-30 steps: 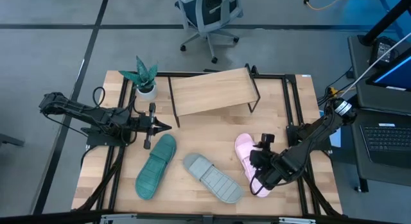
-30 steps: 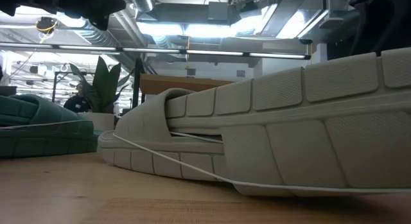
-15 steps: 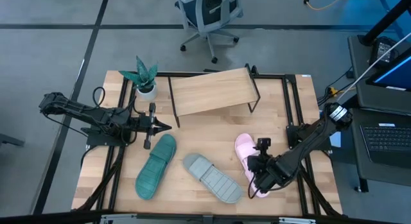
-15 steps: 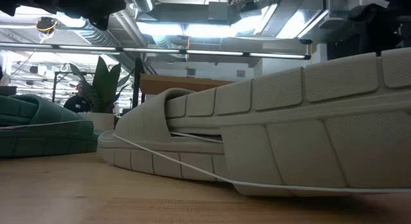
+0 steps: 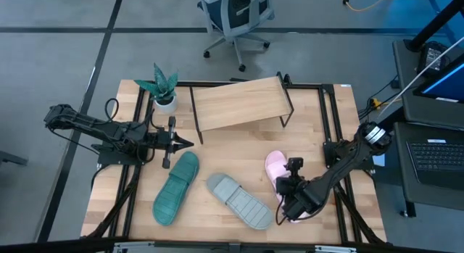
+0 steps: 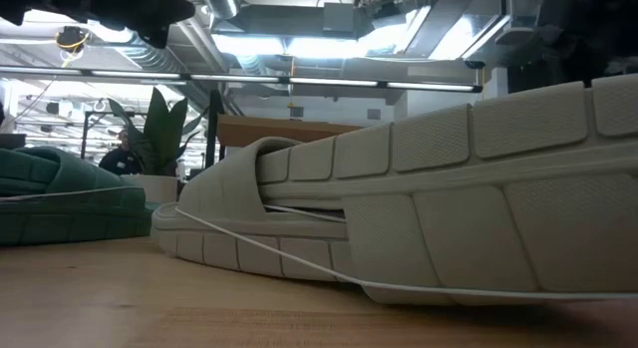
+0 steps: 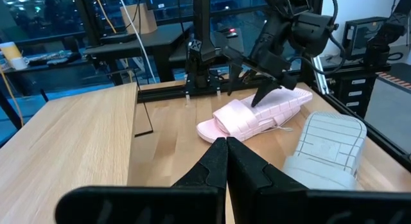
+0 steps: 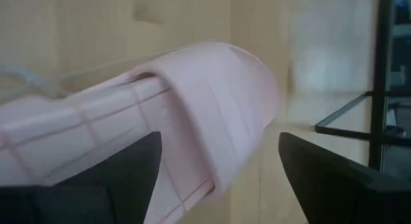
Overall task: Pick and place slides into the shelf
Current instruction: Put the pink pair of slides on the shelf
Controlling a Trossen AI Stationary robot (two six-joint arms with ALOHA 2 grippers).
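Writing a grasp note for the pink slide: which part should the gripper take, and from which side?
Probably the heel half of the pink slide, from above, one finger on each long edge. It lies flat with its strap toward the shelf; the strap is wide, but the sole behind it is narrower. The open right gripper is over that end, one finger over the sole and the other over bare table in its wrist view. The left gripper waits by the teal slide.
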